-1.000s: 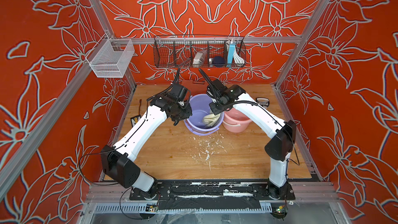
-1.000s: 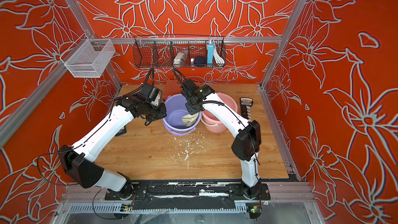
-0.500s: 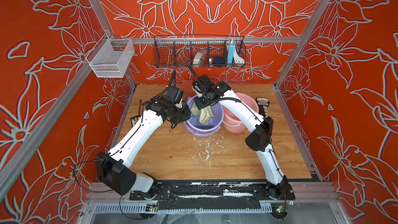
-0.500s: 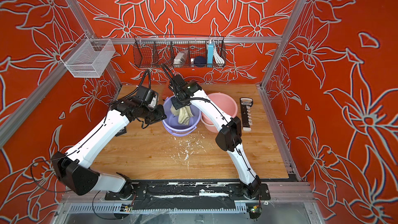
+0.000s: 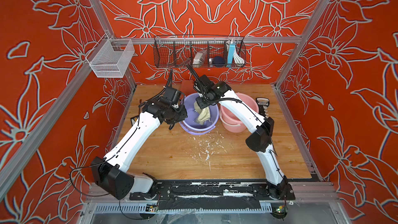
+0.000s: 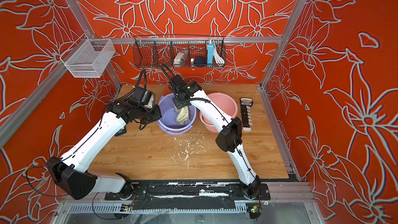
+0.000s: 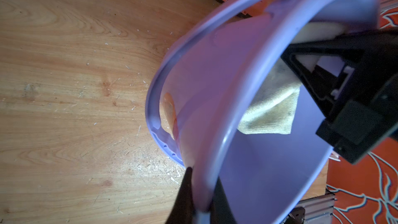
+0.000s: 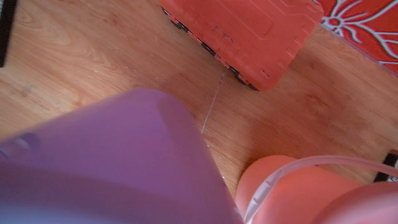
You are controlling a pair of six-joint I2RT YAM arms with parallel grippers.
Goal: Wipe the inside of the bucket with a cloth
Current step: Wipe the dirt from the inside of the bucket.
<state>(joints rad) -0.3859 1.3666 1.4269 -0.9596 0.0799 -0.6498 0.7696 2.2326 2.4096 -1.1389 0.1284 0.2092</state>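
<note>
Cloth (image 5: 203, 115) single, purple bucket (image 5: 199, 129), pink pair (image 5: 234, 126) perhaps

Bucket (image 5: 199, 130) stands on worktop (image 5: 183, 158), centre-rear, with cloth (image 5: 203, 115) hanging inside it. Second bucket (image 5: 234, 123) just beside it on the right; tool strip (image 6: 245, 113) further right, apart. Case (image 8: 241, 29) lies behind the buckets, at the worktop's rear edge.

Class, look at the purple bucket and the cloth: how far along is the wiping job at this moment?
Done: the left gripper is shut on the rim of the purple bucket, and the right gripper has the cloth clamped. In hand: the cloth hangs inside the bucket. Left: rubbing it over the floor and walls; how much is wiped cannot be told.
</note>
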